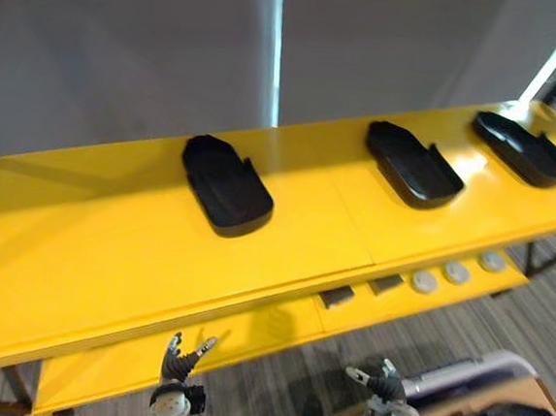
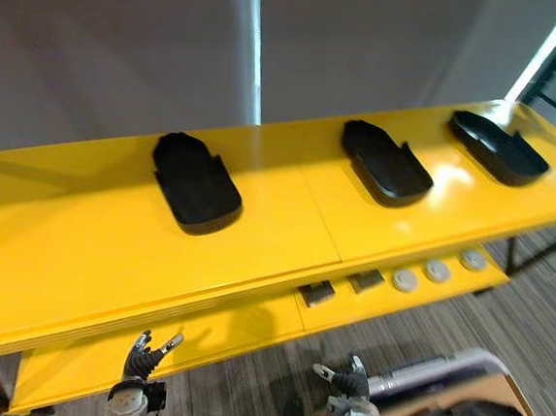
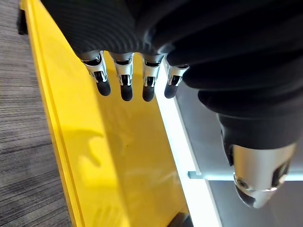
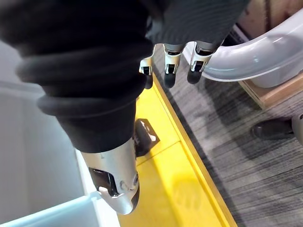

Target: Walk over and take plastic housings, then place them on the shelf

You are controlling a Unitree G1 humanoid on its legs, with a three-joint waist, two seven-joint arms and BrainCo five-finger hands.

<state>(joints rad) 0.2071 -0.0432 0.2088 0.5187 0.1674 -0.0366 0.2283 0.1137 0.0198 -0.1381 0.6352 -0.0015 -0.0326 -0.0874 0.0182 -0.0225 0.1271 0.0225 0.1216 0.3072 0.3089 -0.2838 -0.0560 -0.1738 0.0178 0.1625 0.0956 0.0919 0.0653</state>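
Three black plastic housings lie on the top of a yellow shelf [image 1: 109,252]: one left of centre [image 1: 226,184], one right of centre [image 1: 413,164] and one at the far right [image 1: 523,148]. My left hand [image 1: 183,363] hangs low in front of the shelf's lower level, fingers relaxed and holding nothing. Further right my right hand [image 1: 378,382] hangs at the same height, also open with nothing in it. In the left wrist view the fingers [image 3: 125,80] point past the yellow lower shelf [image 3: 90,156].
On the lower yellow level sit two small dark blocks [image 1: 336,296] and three round grey discs [image 1: 455,272]. A grey partition wall [image 1: 126,49] stands behind the shelf. A white curved tub [image 4: 265,52] and a cardboard box [image 1: 525,395] rest on the carpet at the lower right.
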